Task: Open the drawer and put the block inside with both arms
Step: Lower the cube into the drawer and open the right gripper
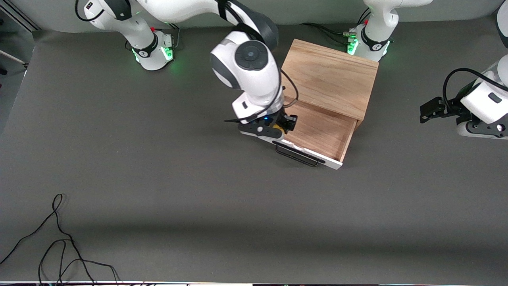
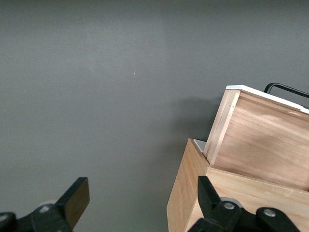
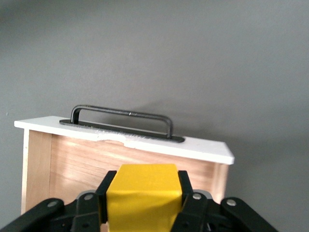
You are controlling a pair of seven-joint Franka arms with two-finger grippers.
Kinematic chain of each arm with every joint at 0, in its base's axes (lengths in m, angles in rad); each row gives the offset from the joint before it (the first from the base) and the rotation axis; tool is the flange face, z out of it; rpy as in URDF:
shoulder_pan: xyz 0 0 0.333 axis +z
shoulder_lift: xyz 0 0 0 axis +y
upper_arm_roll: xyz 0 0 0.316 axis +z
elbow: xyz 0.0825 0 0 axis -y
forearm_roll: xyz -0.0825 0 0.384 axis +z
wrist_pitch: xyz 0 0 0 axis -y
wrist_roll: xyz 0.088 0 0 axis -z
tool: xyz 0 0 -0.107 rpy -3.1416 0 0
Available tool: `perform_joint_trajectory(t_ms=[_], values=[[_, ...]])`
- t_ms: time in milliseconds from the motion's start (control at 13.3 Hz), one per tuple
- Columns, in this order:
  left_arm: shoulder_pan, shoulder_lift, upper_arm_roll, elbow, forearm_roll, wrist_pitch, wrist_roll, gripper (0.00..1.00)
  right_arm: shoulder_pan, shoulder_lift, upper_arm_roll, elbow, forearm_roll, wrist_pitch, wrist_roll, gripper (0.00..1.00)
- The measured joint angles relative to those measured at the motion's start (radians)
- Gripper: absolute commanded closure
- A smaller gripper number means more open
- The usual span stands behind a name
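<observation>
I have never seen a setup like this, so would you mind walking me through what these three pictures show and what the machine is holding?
These are two white robot arms bolted to a grey table, each ending in a two-fingered gripper. The wide picture comes from a high camera facing the robots; the other two come from small cameras on each arm's wrist.

On the table stands a light-wood cabinet whose drawer is pulled open, showing its white front and black wire handle. A loose black cable lies near the front camera.

The right gripper hangs over the open drawer with its fingers closed on a small yellow block, seen best in the right wrist picture. The left gripper waits open and empty beside the cabinet, at the left arm's end of the table.
</observation>
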State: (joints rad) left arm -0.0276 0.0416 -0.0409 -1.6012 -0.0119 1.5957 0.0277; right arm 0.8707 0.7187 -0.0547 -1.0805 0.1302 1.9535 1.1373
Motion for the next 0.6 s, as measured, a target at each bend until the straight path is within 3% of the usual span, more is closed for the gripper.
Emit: perform_joint_trajectory(t_ms=[603], values=[[0.0,0.0,0.0,0.0,0.0,0.0,0.0,0.0,0.056,0.123,-0.001,0.005,-0.001,0.052,0.069,0.71]])
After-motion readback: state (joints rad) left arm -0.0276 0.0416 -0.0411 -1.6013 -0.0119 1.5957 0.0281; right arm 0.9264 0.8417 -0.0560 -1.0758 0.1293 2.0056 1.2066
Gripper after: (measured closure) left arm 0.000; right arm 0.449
